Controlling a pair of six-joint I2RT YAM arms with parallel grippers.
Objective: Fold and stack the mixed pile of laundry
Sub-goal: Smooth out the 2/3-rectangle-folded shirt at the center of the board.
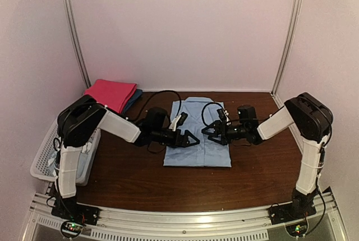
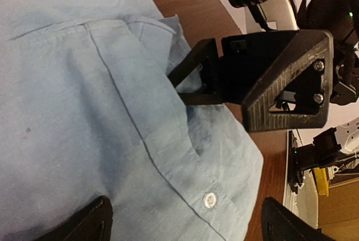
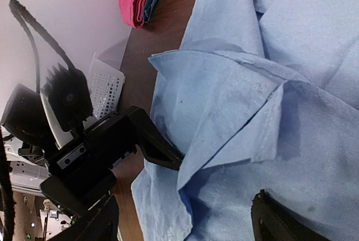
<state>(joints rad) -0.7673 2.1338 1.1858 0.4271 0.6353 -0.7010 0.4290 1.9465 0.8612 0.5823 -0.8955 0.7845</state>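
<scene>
Light blue buttoned cloth shirt (image 1: 196,154) is lying folded.
Left gripper (image 1: 192,139) and right gripper (image 1: 207,132) are gaping open, hiding its middle.

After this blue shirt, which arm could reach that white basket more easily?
Probably the left. The white perforated plastic basket sits beside the left arm's base, while the right gripper would have to cross the light blue cloth shirt and the left gripper.
</scene>
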